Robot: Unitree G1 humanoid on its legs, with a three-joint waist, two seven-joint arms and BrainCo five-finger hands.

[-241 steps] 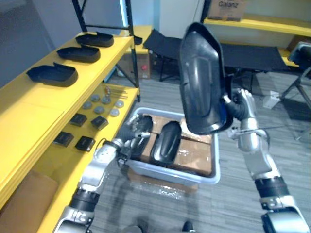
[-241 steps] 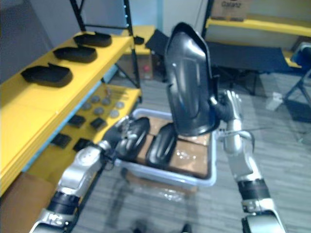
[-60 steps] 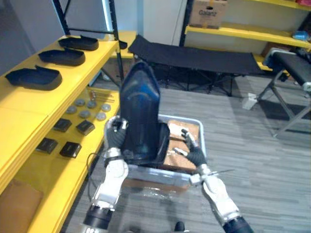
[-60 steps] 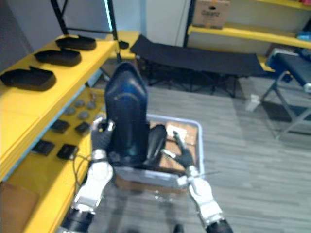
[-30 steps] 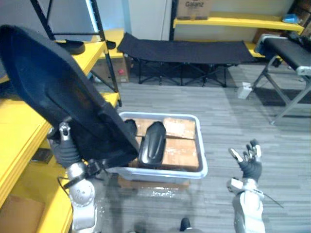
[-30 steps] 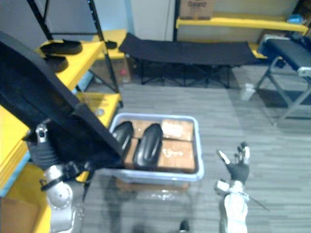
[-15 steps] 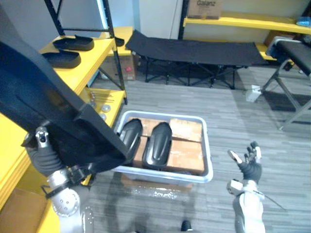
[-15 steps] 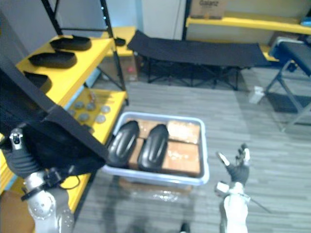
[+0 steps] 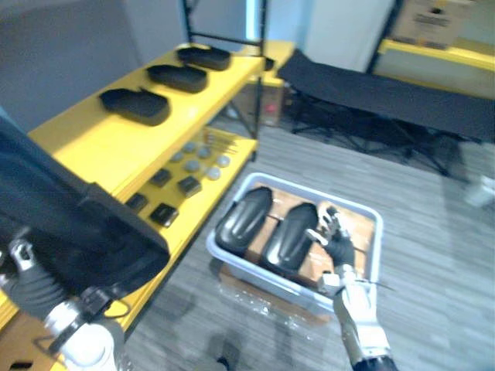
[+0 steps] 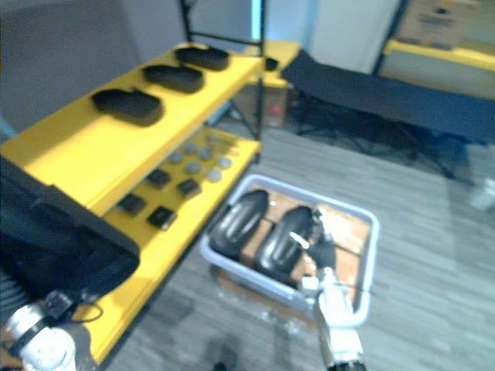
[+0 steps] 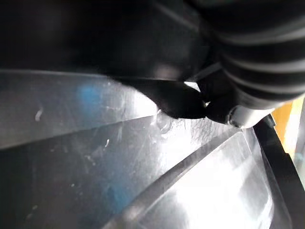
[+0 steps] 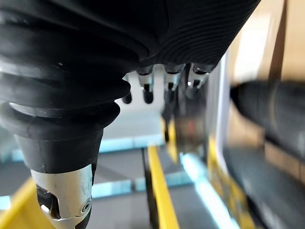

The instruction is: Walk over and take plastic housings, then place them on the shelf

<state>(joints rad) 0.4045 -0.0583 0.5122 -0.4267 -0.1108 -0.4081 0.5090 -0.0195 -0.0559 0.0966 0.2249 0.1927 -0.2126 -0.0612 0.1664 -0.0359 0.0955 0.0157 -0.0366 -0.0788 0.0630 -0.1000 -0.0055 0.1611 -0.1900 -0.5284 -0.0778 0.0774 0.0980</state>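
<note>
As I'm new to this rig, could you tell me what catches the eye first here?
A large black plastic housing looms at lower left, carried above the left robot hand. The yellow metal shelf bears three black housings on its top level. On the floor, a pale plastic bin holds two more, the open right robot hand over it.

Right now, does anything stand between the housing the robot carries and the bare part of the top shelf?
Nothing visible does. The housing in the left robot hand is beside the shelf, whose near stretch is bare; three placed housings lie farther along.
</note>
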